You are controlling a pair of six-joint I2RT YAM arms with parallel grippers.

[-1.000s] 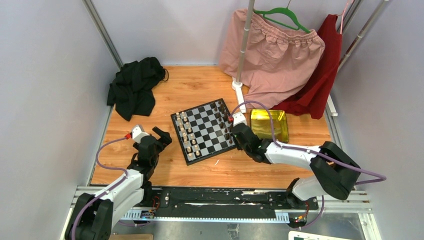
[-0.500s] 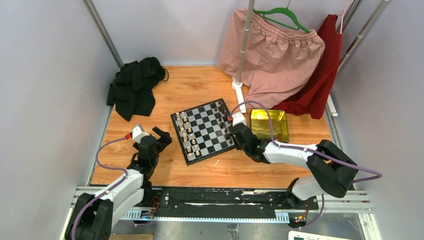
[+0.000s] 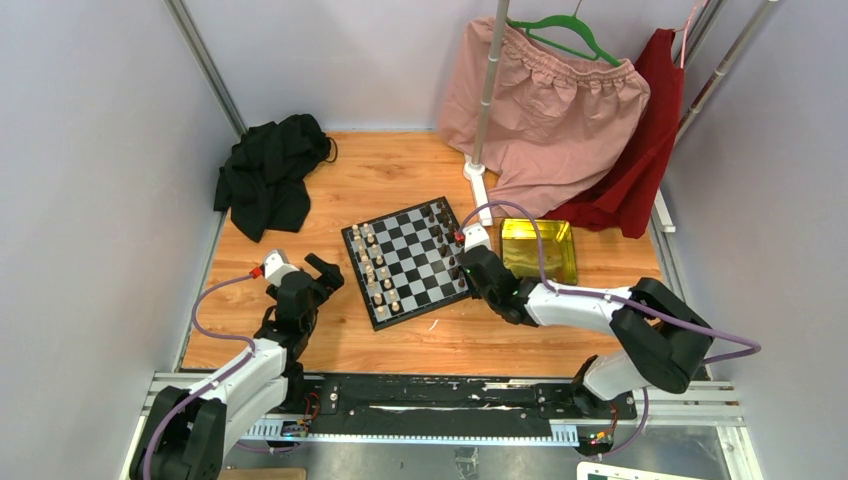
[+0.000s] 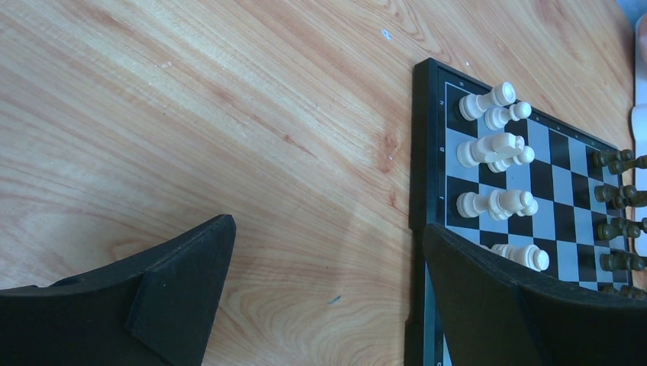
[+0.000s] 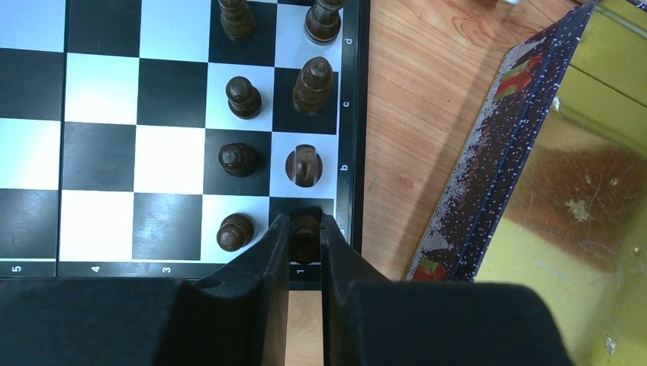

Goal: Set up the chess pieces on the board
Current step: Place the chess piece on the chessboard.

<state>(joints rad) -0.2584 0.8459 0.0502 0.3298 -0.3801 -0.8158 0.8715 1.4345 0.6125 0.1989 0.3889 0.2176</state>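
two hands are in view, but only one is busy. the right hand (image 5: pixel 304 223) is narrowed almost closed on a small dark piece (image 5: pixel 306 238). its fingers (image 5: pixel 271 252) press either side of the piece over the corner square of the board (image 5: pixel 351 137), just inside the black border. whether the base sits flat on that square or hangs just above it i cannot tell. the left hand (image 4: pixel 328 225) is spread as wide as it goes and holds nothing. it hovers over the bare table (image 4: pixel 229 114) at the board's other edge, with one finger overlapping the border near the cream pieces (image 4: pixel 492 149).

the board lies mid-table between the arms, with the dark men ranked along the right side and the cream along the left.

the likely trouble is in the letting go. if the piece clings to one finger as the hand parts, it would probably tip or get dragged off its square toward the border. the pawn (image 5: pixel 234 232) stands just beside the left finger, so a wide opening or a sideways retreat could knock it over. the knight-like piece (image 5: pixel 304 165) one square further on is close too. the yellow tin (image 5: pixel 580 198) sits near the board's edge, and a swing that way risks clipping its wall and jolting the board.
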